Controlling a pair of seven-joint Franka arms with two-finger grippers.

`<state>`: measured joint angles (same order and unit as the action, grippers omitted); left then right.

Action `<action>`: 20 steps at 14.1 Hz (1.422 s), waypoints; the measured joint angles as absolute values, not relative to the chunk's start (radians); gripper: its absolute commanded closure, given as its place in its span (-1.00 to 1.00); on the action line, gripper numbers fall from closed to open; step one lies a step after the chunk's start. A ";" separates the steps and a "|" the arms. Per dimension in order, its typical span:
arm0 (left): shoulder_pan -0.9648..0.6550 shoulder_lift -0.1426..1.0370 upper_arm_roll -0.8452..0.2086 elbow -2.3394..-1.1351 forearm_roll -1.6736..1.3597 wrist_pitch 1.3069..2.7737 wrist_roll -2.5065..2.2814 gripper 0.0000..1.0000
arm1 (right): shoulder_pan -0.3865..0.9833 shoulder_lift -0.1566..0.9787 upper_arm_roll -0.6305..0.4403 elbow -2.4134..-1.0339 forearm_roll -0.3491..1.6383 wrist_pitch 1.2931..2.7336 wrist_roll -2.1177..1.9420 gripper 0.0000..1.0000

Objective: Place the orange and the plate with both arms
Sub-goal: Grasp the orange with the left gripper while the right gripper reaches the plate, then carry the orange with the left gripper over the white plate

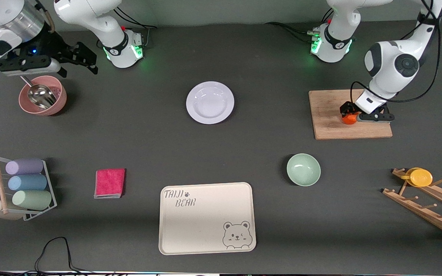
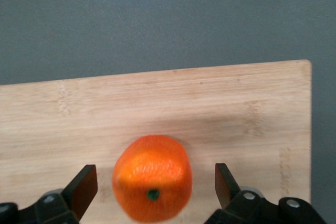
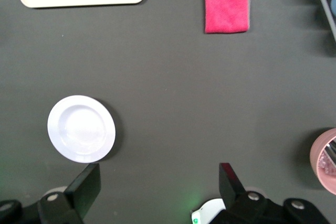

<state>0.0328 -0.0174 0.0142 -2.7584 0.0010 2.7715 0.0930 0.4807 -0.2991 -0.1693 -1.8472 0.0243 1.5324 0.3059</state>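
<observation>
At the right of the front frame, the left gripper (image 1: pixel 348 116) is low above the wooden board (image 1: pixel 328 126), jaws spread wide either side of the orange (image 2: pixel 153 178) with gaps showing, well in from the board's edges. The plate (image 1: pixel 210 102) lies upper centre on bare mat. The right gripper (image 1: pixel 76 57) waits open, high at upper left, beside the pink bowl (image 1: pixel 57 108)

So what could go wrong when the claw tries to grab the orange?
1. The small round bright-orange fruit sits loose on the wooden cutting board between the left claw's open fingers; an off-centre squeeze might roll it away.
2. The right claw, open, waits high beside the pink bowl with its metal scoop; a careless descent could bump them before reaching the glossy white plate.
</observation>
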 measured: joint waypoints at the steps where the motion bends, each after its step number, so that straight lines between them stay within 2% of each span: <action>1: 0.033 0.016 0.014 -2.763 0.001 2.812 0.093 -1.00 | 0.485 -0.319 -0.169 -1.870 0.024 1.534 0.309 -1.00; 3: 0.033 0.066 0.014 -2.766 0.001 2.855 0.093 -1.00 | 0.486 -0.342 -0.172 -1.898 0.024 1.535 0.309 -1.00; 6: 0.033 0.081 0.014 -2.766 0.001 2.860 0.093 -0.98 | 0.485 -0.348 -0.190 -1.944 0.086 1.560 0.309 -1.00; 7: 0.033 0.081 0.015 -2.766 0.001 2.860 0.093 -0.67 | 0.486 -0.349 -0.202 -1.968 0.127 1.578 0.302 -1.00; 9: 0.033 0.081 0.015 -2.766 0.001 2.860 0.092 0.33 | 0.486 -0.357 -0.237 -2.035 0.205 1.634 0.243 -1.00; 10: 0.033 0.081 0.016 -2.766 0.001 2.860 0.092 0.63 | 0.485 -0.366 -0.259 -2.079 0.250 1.664 0.200 -1.00; 11: 0.033 0.079 0.015 -2.766 0.001 2.860 0.092 0.84 | 0.485 -0.376 -0.282 -2.127 0.303 1.690 0.150 -1.00; 15: 0.033 0.071 0.018 -2.757 0.001 2.836 0.092 0.90 | 0.485 -0.389 -0.346 -2.310 0.514 1.794 -0.052 -1.00; 17: 0.033 0.028 0.014 -2.700 0.001 2.676 0.079 0.90 | 0.486 -0.386 -0.348 -2.399 0.630 1.862 -0.139 -1.00; 20: 0.030 -0.082 -0.046 -2.540 0.001 2.318 -0.022 0.90 | 0.486 -0.353 -0.348 -2.518 0.824 1.956 -0.323 -1.00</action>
<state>0.0304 -0.0820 -0.0459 -2.5405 0.0009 2.3184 -0.0215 0.4863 -0.3531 -0.3482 -2.5185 0.8235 1.9556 -0.3227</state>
